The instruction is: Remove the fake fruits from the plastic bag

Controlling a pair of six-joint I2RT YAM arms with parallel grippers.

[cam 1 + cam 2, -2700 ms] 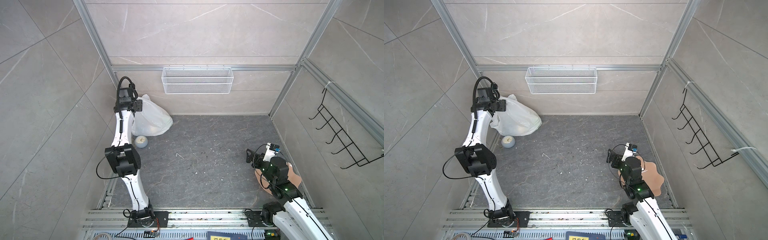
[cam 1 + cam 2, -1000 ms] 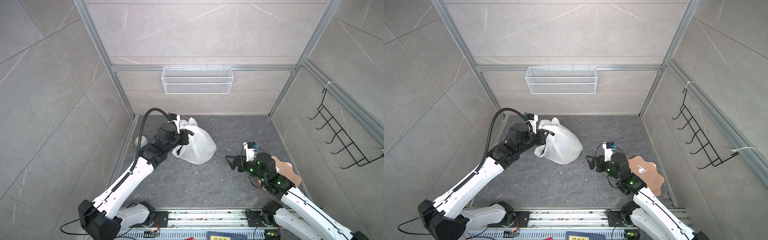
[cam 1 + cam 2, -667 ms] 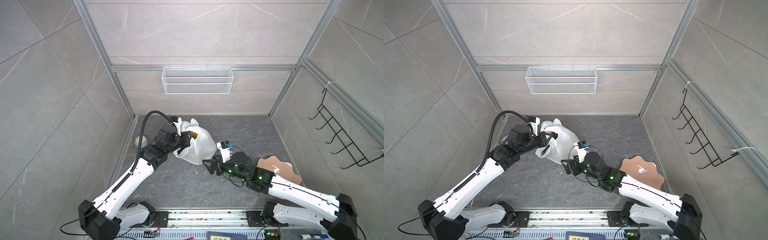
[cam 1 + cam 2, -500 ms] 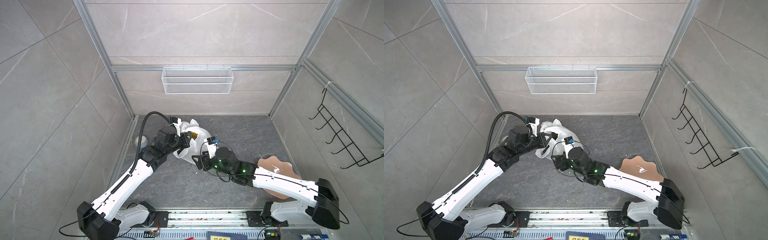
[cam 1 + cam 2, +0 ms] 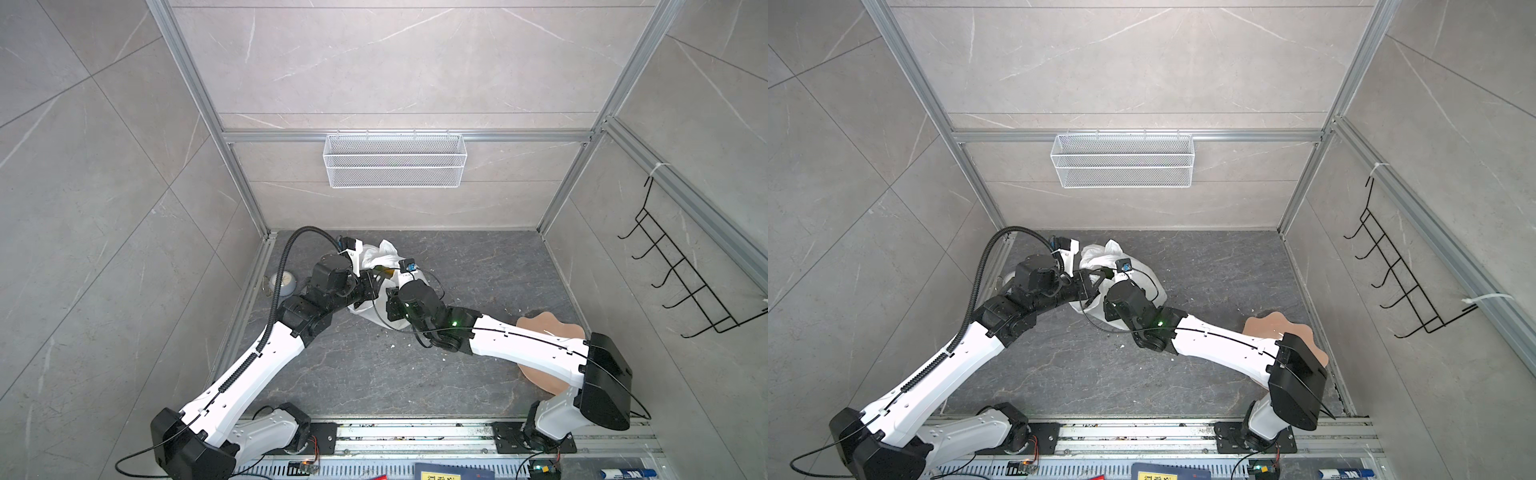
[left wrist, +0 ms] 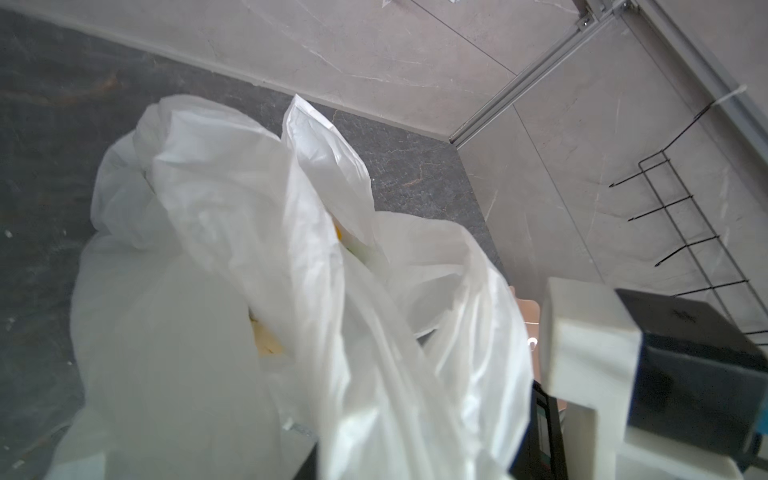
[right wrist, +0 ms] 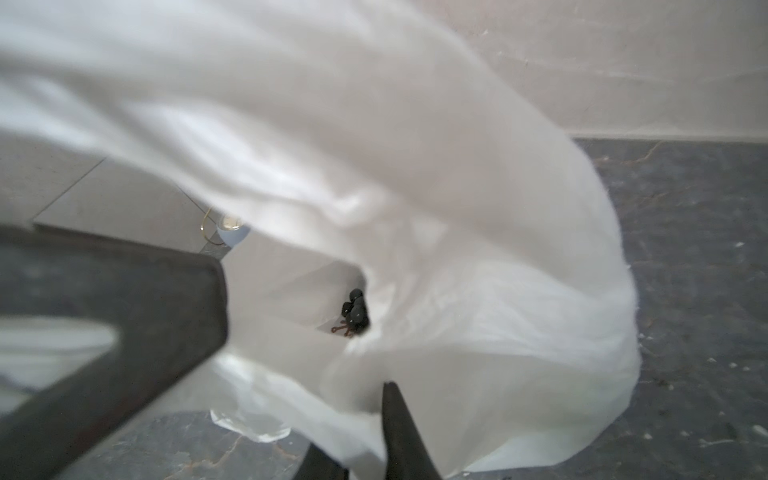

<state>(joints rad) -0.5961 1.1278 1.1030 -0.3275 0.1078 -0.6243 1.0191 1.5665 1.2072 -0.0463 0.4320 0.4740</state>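
Slumping at eleven o'clock on the dark grey stone floor [image 5: 478, 270], the plastic bag [image 5: 376, 257] is crinkled translucent white, with a dark grape bunch [image 7: 356, 309] showing inside. The right gripper [image 5: 390, 297] pinches its film. Whether the left gripper [image 5: 371, 288] is apart or together cannot be told. Pale tiled walls [image 5: 395, 62] surround it, with a wire basket [image 5: 395, 160] at twelve o'clock.

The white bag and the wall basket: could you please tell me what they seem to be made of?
The plastic bag looks like thin, translucent white plastic film, faintly glossy: it crumples in sharp folds. The wire-mesh basket on the back wall looks like white-coated metal wire, probably: the wall shows through its fine grid.
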